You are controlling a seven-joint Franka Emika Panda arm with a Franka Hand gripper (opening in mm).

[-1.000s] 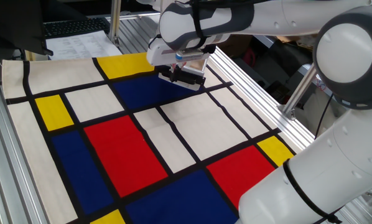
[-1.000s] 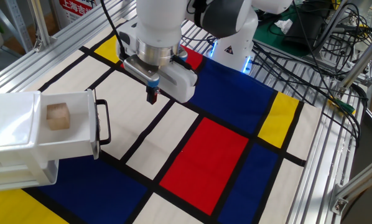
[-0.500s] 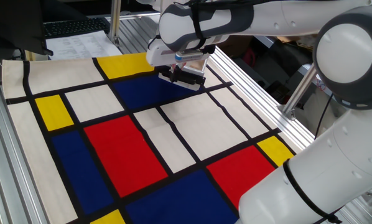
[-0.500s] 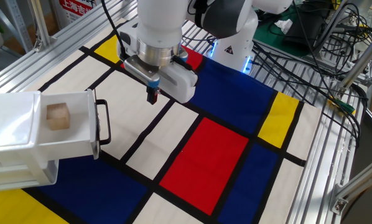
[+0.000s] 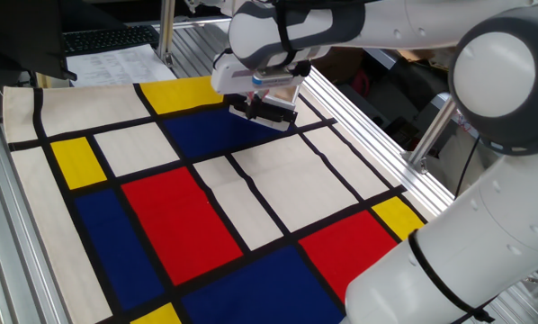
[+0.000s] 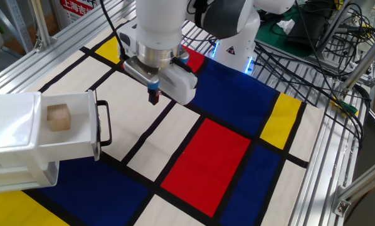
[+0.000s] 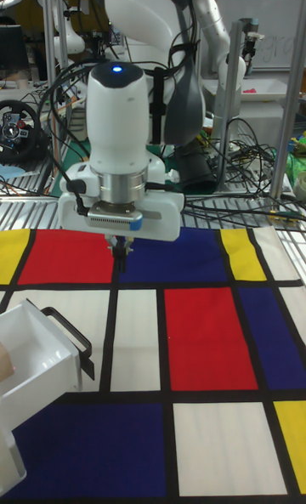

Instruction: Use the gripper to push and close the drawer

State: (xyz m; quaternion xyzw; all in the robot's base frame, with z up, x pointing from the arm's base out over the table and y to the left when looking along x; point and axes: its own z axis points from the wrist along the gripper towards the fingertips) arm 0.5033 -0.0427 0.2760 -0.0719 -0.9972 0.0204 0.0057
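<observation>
The drawer (image 6: 46, 135) stands pulled out at the left of the other fixed view. It is a white box with a black wire handle (image 6: 104, 122) on its front and a small wooden cube (image 6: 58, 117) inside. The tall fixed view shows the drawer (image 7: 34, 364) at the lower left. My gripper (image 6: 153, 96) hangs above the mat, to the right of the handle and clear of it. Its short dark fingers are together and hold nothing. The gripper (image 7: 121, 255) points straight down, and it shows again over the dark blue patch (image 5: 262, 110). The drawer is partly in sight behind it in that view.
A checked mat (image 6: 212, 150) of red, blue, yellow and white patches covers the table. Aluminium rails (image 6: 328, 157) run along the table's edges. The robot base (image 6: 237, 44) and loose cables (image 6: 313, 37) lie behind the mat. A keyboard and papers (image 5: 107, 49) sit at the far corner.
</observation>
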